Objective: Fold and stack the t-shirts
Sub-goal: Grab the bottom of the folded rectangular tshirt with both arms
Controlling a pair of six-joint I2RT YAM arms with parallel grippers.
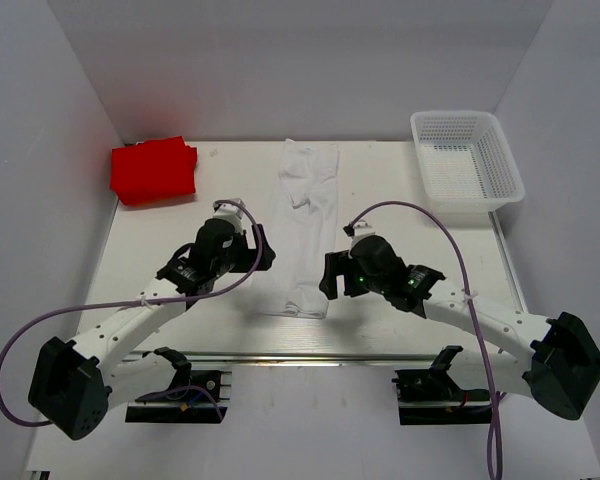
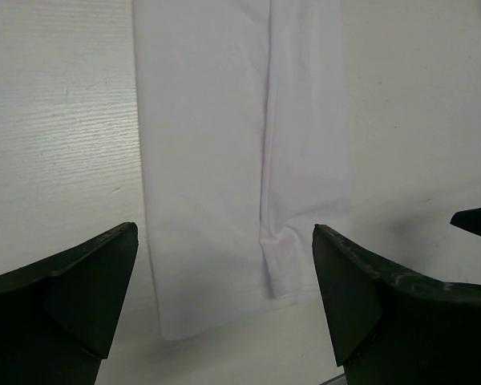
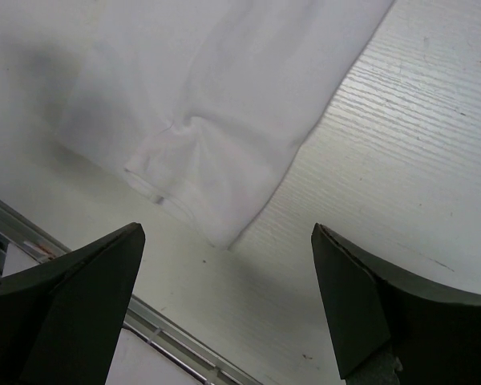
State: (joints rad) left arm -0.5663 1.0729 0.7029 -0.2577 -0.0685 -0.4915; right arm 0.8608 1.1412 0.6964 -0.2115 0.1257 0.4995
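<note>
**A:** What's the step in hand?

**B:** The next fold of the white t-shirt, I judge. It lies as a long narrow strip down the middle of the table, with its near hem between the two arms. The red t-shirt sits folded at the far left corner, well apart.

**A:** How to do it well?

**B:** Take both near corners together, one from each side. Pinch every layer, since the left wrist view shows an overlapped edge. Carry the hem level toward the far end so the strip halves without skewing.

**A:** And the arms?

**B:** Both reach forward low and angle inward. The left fingers are just left of the hem and the right fingers just right of it. Both pairs are spread wide and hold nothing.
</note>
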